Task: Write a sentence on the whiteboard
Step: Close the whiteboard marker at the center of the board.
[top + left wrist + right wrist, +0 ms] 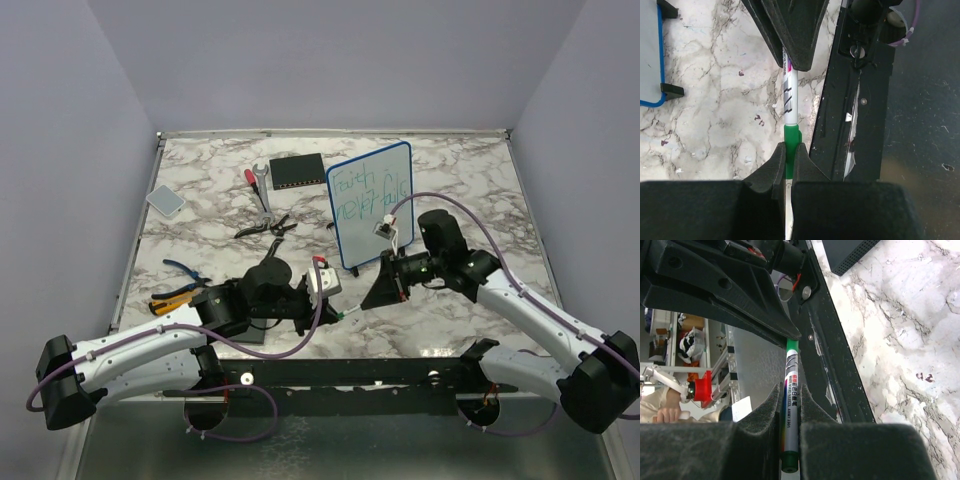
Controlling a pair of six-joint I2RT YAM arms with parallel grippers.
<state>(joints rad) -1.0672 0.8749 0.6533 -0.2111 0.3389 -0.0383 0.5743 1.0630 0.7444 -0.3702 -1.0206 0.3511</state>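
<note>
The whiteboard (pixel 368 205) lies flat at the middle right of the table, blue-framed, and its corner shows in the left wrist view (pixel 650 55). The sentence (pixel 357 197) is on its face as two lines of green handwriting. In front of the board a green whiteboard marker (pixel 352 312) spans between both grippers. My left gripper (pixel 790 150) is shut on the marker's green cap (pixel 791 135). My right gripper (pixel 790 392) is shut on the marker's white barrel (pixel 791 385). The two grippers face each other tip to tip near the table's front edge.
A red-handled wrench (pixel 258 185), a black box (pixel 298 172) and black pliers (pixel 268 229) lie behind the left arm. A grey pad (pixel 165 199) and blue-handled pliers (pixel 185 270) lie at the left. The black mounting bar (pixel 350 375) runs along the near edge.
</note>
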